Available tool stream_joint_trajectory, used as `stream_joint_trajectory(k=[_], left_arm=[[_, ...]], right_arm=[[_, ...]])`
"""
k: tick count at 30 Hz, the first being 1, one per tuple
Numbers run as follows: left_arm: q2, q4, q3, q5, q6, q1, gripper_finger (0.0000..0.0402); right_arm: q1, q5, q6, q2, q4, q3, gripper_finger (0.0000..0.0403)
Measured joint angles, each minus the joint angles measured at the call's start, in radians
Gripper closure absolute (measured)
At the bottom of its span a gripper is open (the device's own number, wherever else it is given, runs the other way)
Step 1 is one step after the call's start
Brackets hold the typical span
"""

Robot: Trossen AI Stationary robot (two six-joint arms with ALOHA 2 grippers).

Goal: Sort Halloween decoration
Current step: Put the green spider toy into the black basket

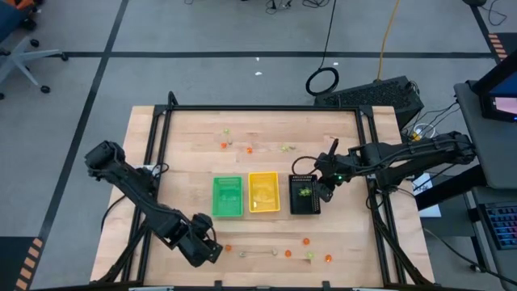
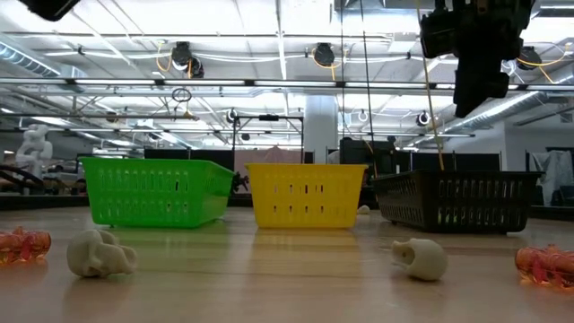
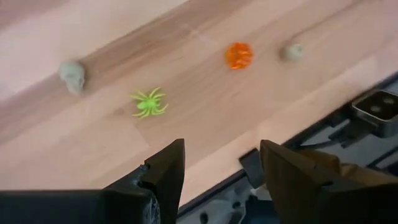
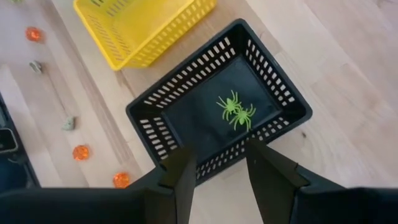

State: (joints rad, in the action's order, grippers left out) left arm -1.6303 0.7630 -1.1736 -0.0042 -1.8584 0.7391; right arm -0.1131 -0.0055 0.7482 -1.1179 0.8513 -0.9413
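Three trays sit side by side mid-table: a green tray, a yellow tray and a black tray; two yellow-green spiders lie touching in the black one; the other trinkets are scattered on the wooden table, a few along the far side and more along the near edge, among them a loose green spider, a pale skull and an orange bead; the right gripper hangs over the black tray's edge, fingers apart, holding nothing; the left gripper hovers at the near edge, also parted and empty; pipes and lights run overhead.
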Motion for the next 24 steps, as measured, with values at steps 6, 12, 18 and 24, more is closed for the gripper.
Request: stream_joint_trajectory(k=[6, 12, 18, 24], left_arm=[[-0.069, -0.006, 0.000, 0.030, -0.062, 0.001, 0.0199], [-0.123, -0.006, 0.000, 0.030, -0.128, -0.001, 0.0199], [-0.166, -0.003, -0.001, 0.031, -0.150, -0.001, 0.0199], [-0.187, 0.037, -0.001, 0.051, -0.177, -0.004, 0.0199]], right_arm=[[0.000, 0.000, -0.028, 0.000, 0.023, 0.000, 0.0273], [0.000, 0.000, -0.032, 0.000, 0.025, 0.000, 0.0273], [0.000, 0.000, -0.031, 0.000, 0.026, 0.000, 0.0273], [0.000, 0.000, -0.029, 0.000, 0.026, 0.000, 0.0273]])
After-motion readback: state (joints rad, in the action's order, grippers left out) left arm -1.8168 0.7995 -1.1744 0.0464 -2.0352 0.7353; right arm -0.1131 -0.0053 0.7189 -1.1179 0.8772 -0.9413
